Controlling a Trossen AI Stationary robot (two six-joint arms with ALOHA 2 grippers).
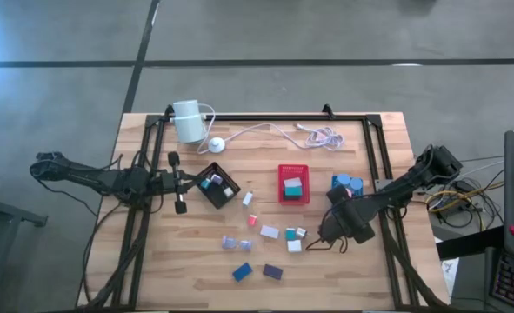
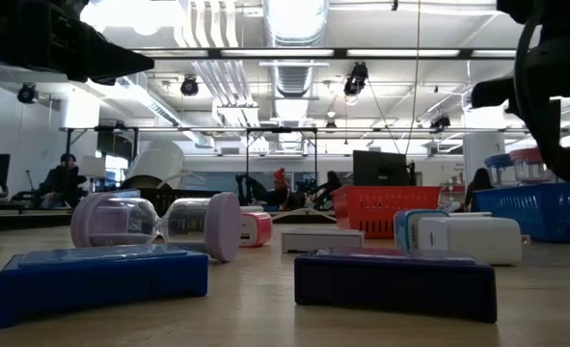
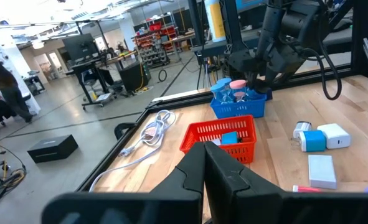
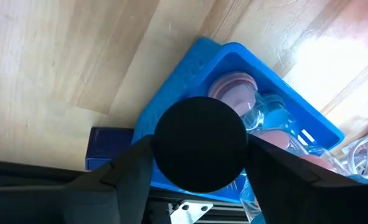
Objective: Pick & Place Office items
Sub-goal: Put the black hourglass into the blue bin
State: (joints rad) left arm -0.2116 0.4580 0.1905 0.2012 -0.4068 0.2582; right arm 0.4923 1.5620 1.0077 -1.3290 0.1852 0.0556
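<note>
Fingers of the right gripper (image 4: 199,152) are pinching a black round piece (image 4: 199,134), the blue tray (image 4: 308,124) lying just beyond it (left gripper (image 3: 205,163), pressed together, is waiting farther off).

The near strip of the table (image 1: 196,291) lies bare below the blue block (image 1: 243,272) and the dark purple block (image 1: 272,272), and the left part around the black tray (image 1: 219,186) is open wood apart from the left hand (image 1: 179,183), pressed shut just beside that tray. The middle is crowded: small white, teal and pink pieces (image 1: 278,233) lie scattered between the red tray (image 1: 294,183) and the two blocks, with narrow gaps. Along the far edge, the white cylinder (image 1: 187,120) and its looping cable (image 1: 274,132) block the way, while the right hand (image 1: 330,233) hangs close over the pieces, beside the blue tray (image 1: 347,184).
</note>
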